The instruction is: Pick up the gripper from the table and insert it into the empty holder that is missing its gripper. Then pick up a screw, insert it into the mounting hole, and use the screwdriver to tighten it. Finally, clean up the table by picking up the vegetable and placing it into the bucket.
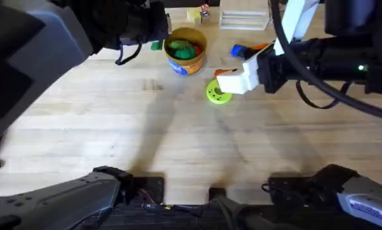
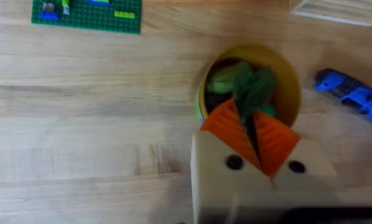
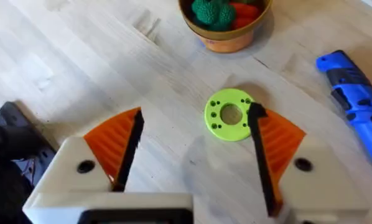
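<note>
The left hand [image 2: 255, 134] hangs right over the short round tan-yellow bucket [image 2: 284, 74]. Its two orange ribbed pads [image 2: 231, 127] are pressed together, clenched on the stalk of a small dark-green toy vegetable [image 2: 253, 87]. The leafy top of the vegetable sticks up past the pads, over the mouth of the bucket.

Inside the bucket lie more toys, a bumpy green one [image 3: 211, 11] and an orange-red one [image 3: 242, 9].

The right hand [image 3: 195, 149] is released, with its orange pads spread wide apart and nothing between them. It floats above the pale wooden counter [image 1: 114, 121], close over the lime-green round disc with holes [image 3: 228, 114].

The blue pen-shaped screwdriver [image 3: 355, 99] lies flat on the counter, near the disc and to the side of the bucket.

A green brick plate [image 2: 86, 14] with small bricks on it lies farther off.
</note>
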